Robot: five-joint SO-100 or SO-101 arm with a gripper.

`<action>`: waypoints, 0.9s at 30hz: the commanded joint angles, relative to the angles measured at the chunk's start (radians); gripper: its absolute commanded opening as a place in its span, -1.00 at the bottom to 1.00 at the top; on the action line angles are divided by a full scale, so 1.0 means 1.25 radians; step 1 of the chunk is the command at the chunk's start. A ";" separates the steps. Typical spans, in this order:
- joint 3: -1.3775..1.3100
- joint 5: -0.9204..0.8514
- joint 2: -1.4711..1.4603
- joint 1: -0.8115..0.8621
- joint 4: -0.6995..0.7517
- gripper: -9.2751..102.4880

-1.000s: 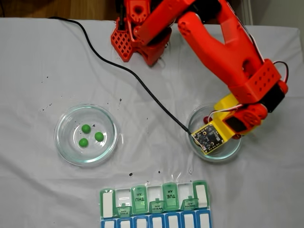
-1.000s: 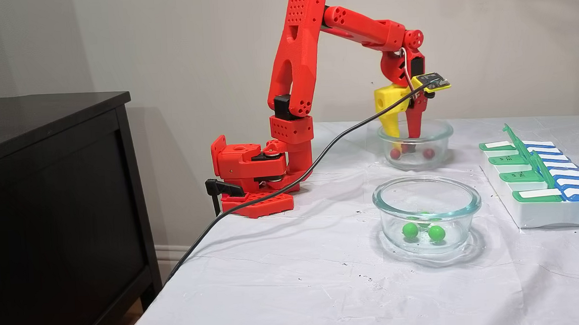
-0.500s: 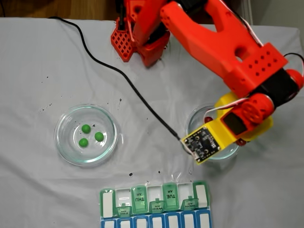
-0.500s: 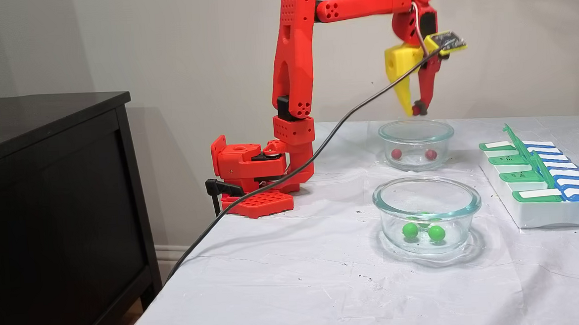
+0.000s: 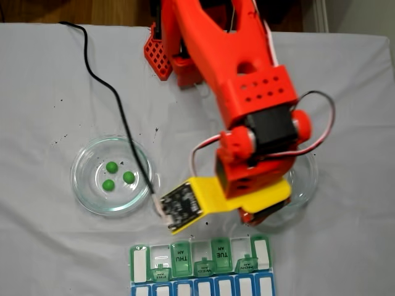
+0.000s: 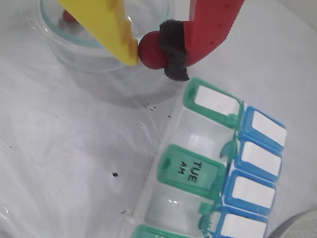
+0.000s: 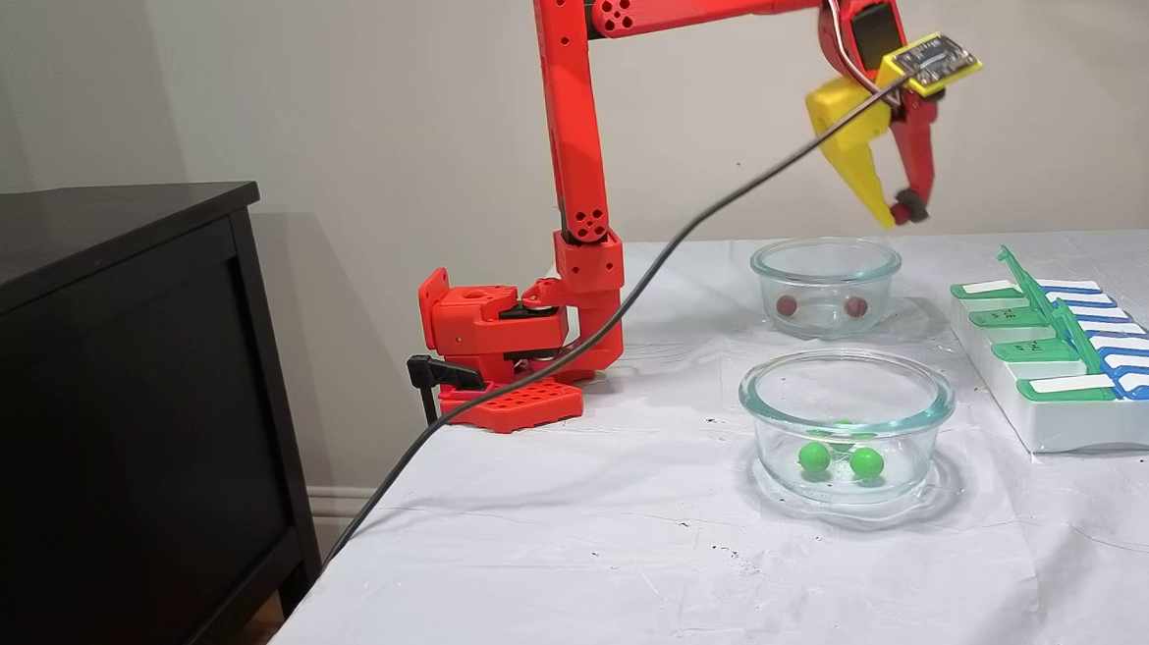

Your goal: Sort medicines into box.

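The gripper (image 6: 151, 49), one yellow finger and one red finger, pinches a small glossy red ball (image 6: 152, 50) in the air, between the far clear glass dish (image 7: 825, 285) and the rectangular pill organiser with green lids (image 7: 1068, 356). Two red balls (image 7: 787, 305) lie in that dish; green balls (image 5: 111, 166) lie in the other glass dish (image 5: 83, 185).

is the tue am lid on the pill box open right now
No, in the wrist view the TUE AM lid lies flat and shut over its compartment of the pill box, while the clear compartments on either side of it stand open.
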 commanded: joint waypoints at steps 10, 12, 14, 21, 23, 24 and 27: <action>-0.033 -0.017 -0.072 0.006 -0.150 -0.84; -0.043 -0.022 -0.093 0.005 -0.141 -0.84; -0.047 -0.026 -0.106 0.001 -0.130 -0.84; -0.021 -0.027 -0.134 -0.005 -0.209 -0.84; -0.027 -0.028 -0.146 -0.006 -0.218 -0.84; -0.033 -0.027 -0.155 -0.006 -0.222 -0.84; -0.054 -0.023 -0.187 -0.005 -0.227 -0.84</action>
